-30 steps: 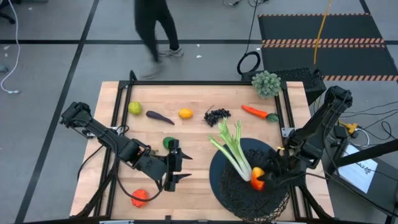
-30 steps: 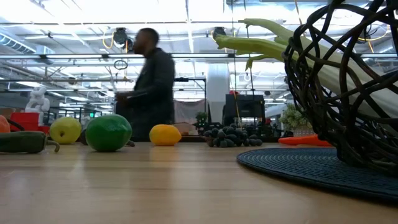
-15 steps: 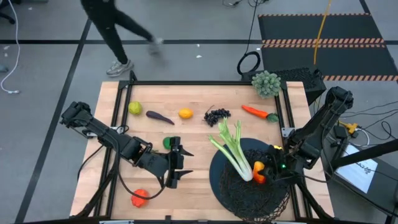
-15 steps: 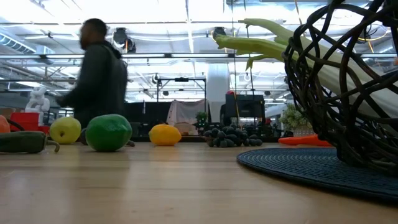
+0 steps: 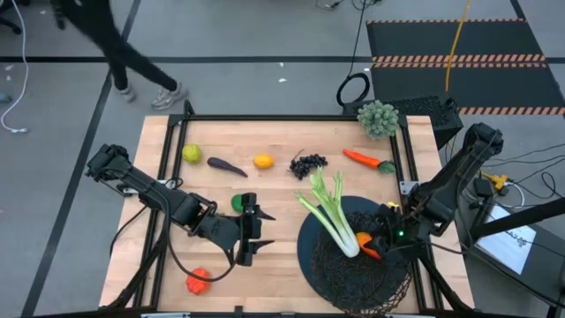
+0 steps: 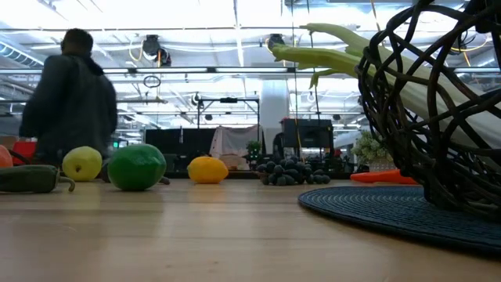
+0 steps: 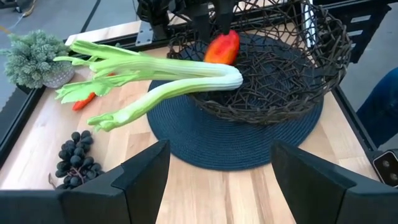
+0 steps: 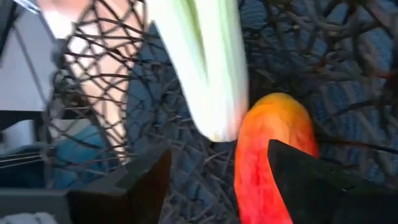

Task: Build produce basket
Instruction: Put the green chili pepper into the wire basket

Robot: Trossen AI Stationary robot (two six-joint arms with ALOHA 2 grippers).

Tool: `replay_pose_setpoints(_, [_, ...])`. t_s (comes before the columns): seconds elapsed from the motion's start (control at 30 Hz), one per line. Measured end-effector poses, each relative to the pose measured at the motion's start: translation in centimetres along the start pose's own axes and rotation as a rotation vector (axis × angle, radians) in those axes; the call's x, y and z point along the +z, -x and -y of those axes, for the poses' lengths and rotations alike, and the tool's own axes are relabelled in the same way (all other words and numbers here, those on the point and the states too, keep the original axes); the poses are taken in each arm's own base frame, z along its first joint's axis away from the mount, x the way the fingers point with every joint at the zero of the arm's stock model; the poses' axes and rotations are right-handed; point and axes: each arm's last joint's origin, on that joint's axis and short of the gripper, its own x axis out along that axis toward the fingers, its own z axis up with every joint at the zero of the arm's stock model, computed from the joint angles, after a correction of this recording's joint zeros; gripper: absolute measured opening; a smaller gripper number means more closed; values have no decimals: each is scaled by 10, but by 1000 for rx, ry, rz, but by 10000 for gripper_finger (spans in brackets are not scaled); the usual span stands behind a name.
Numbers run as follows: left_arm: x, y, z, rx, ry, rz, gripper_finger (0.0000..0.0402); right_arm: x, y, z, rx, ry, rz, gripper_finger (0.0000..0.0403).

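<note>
Wooden table [image 5: 282, 265]: lemon [image 5: 192, 153], eggplant [image 5: 226, 165], orange [image 5: 263, 161], grapes [image 5: 308, 163], carrot [image 5: 362, 159], round dark mat [image 5: 309, 237].

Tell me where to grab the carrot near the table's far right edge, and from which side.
Grip the carrot across the middle of its orange body, coming straight down from above with the jaws closing across its narrow width. It lies flat and alone on the table, leafy end toward the right edge, grapes well clear. The right gripper, now open over the basket, looks nearest.
</note>
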Motion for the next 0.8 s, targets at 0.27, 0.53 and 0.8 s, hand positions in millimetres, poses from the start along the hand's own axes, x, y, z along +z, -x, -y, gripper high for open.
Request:
replay_pose_setpoints(0.27, [-2, 0, 0, 2, -11, -23, 274, 7, 9, -15, 183, 96, 149, 235])
replay_pose_setpoints(0.53, [-14, 1, -2, 24, -37, -137, 272, 13, 17, -45, 378, 347, 436, 230])
replay_pose_setpoints(0.8, [-34, 8, -6, 134, 19, -313, 267, 14, 16, -68, 377, 597, 702, 230])
